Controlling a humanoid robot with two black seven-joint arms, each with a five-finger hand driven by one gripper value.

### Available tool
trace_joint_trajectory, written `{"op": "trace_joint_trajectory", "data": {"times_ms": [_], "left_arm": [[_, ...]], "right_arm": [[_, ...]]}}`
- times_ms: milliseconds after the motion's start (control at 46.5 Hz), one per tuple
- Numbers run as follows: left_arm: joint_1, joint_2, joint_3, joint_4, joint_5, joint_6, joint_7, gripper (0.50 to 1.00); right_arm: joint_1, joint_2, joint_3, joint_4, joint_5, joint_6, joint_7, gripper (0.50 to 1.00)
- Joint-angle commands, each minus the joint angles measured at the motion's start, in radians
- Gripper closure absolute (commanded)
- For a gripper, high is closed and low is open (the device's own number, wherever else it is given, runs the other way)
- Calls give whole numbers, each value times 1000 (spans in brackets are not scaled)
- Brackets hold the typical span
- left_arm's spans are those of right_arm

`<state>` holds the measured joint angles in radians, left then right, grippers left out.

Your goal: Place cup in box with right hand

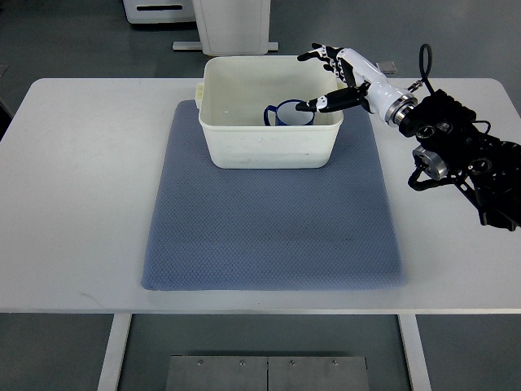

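A blue cup (285,115) with a white inside rests in the white box (269,147), toward its right side, handle pointing left. My right hand (309,81) hangs over the box's right rim, its arm coming in from the right edge. The fingers (319,54) are spread wide above the back rim. The thumb reaches down to the cup's right rim, and I cannot tell whether it touches. Nothing is gripped in the hand. The left arm does not show.
The box sits at the far end of a blue-grey mat (269,236) on a white table (81,187). Behind the table stands white equipment (232,24). The black forearm (464,155) lies over the table's right side.
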<state>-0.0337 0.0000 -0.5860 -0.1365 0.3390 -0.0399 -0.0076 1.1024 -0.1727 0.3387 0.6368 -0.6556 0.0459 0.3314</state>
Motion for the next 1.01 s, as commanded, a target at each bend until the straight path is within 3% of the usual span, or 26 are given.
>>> {"op": "trace_joint_trajectory", "data": {"times_ms": [0, 537, 730, 988], "left_arm": [[0, 0, 0, 0, 0, 0, 0, 500], [0, 0, 0, 0, 0, 0, 0, 500], [0, 0, 0, 0, 0, 0, 0, 500], [0, 0, 0, 0, 0, 0, 0, 500]], "right_arm": [[2, -14, 3, 0, 8, 0, 0, 502], [-50, -120, 74, 0, 312, 0, -2, 500], [-127, -117, 224, 0, 320, 0, -2, 500], [-190, -125, 241, 0, 327, 0, -3, 500]]}}
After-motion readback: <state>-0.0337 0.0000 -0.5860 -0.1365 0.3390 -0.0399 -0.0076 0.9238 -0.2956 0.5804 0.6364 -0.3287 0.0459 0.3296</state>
